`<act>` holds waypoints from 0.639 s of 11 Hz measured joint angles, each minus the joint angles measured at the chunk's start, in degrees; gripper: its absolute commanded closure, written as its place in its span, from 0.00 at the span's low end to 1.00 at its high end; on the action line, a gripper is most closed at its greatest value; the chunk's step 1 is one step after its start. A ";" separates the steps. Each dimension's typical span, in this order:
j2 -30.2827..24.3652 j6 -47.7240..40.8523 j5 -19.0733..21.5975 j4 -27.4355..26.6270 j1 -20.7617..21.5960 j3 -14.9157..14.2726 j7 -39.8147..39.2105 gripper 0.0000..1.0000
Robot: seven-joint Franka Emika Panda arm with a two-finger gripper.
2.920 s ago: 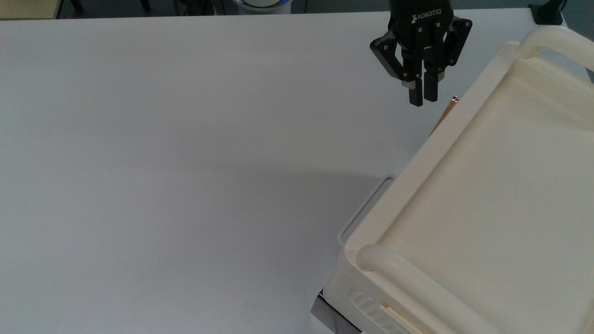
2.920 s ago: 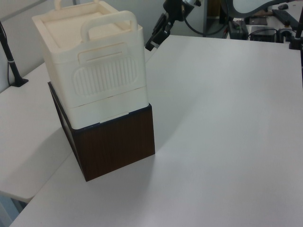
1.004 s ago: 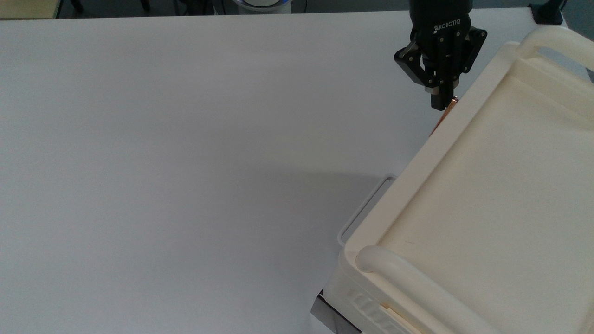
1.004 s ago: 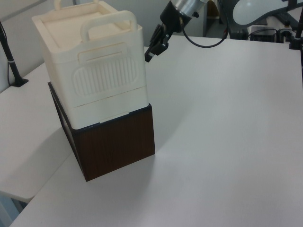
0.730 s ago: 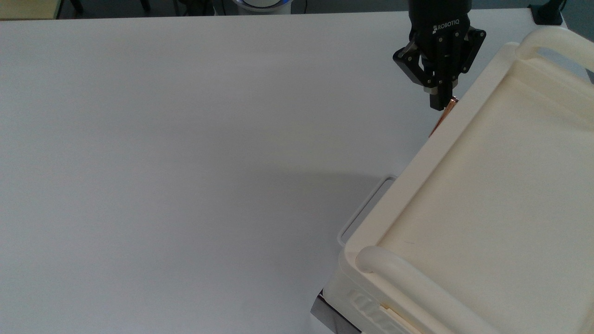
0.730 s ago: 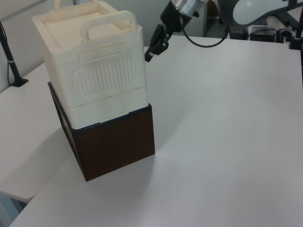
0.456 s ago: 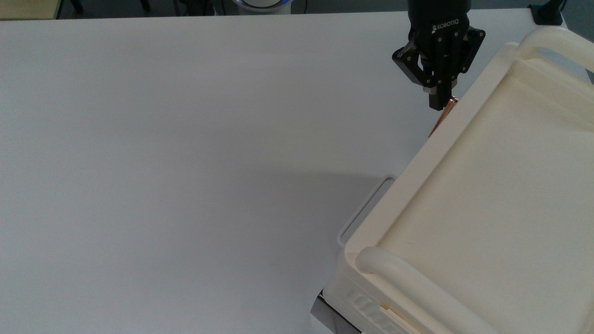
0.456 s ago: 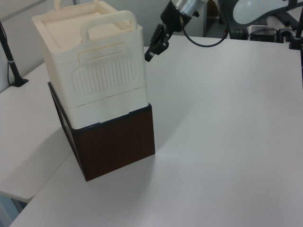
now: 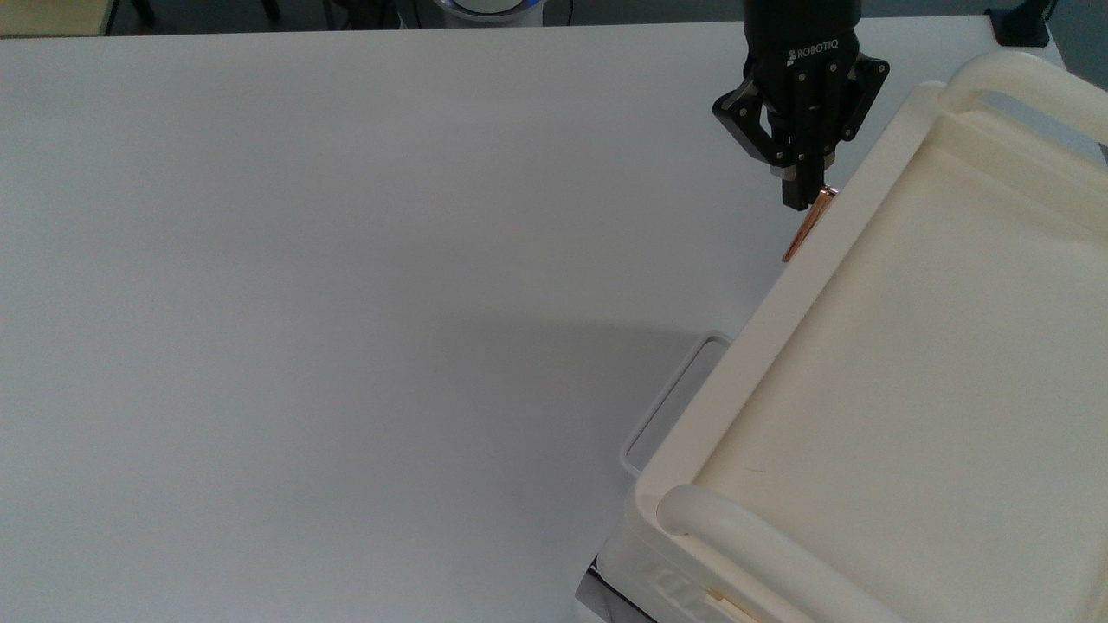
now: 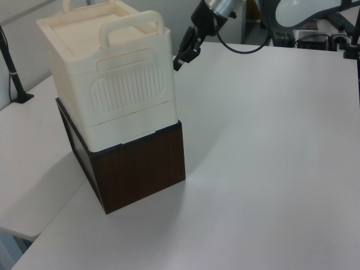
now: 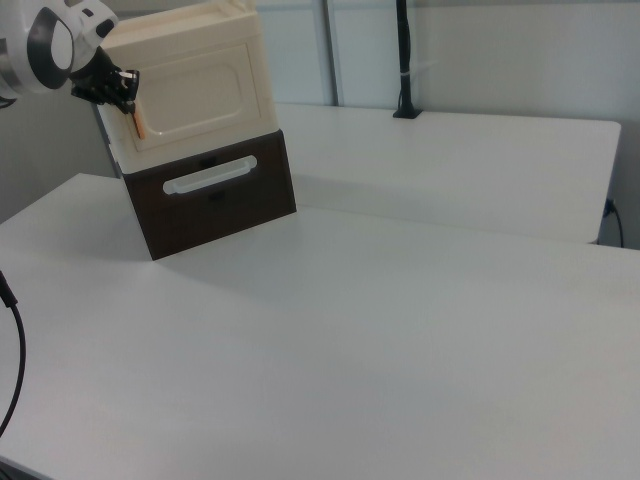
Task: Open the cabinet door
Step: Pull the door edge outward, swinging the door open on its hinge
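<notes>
White tabletop (image 9: 303, 303) spreads wide beneath everything, and the cabinet (image 10: 118, 107) serves as the landmark for all else. It stands near the left view's left edge of the table: a cream plastic upper body with a tray-like top (image 9: 909, 389) and rounded tube handles (image 10: 130, 23), set on a dark brown wood-grain base (image 10: 140, 169). In the right view the base carries a long white bar handle (image 11: 210, 174) across its front.

The cabinet door (image 11: 200, 85) is the cream front panel of the upper body, seen in the right view; it appears to lie nearly flush with the cabinet, though the angle makes that hard to judge. Its copper handle (image 9: 807, 224) runs along the door's edge at the cabinet's far corner in the top view.

The arm reaches in from the top view's upper edge, its black gripper (image 9: 800, 197) pointing down toward that corner. The fingers are drawn together, pinching the upper end of the copper handle. The base's long white bar handle (image 9: 666, 407) juts from the cabinet's front lower down in the top view.
</notes>
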 measured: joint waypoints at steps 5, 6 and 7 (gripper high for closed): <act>-2.77 -2.22 -0.01 -2.38 -1.92 -0.03 -1.23 0.90; -3.46 -4.26 -0.01 -2.57 -2.50 -0.06 -2.29 0.90; -4.22 -6.06 -0.01 -2.76 -3.18 -0.07 -3.31 0.90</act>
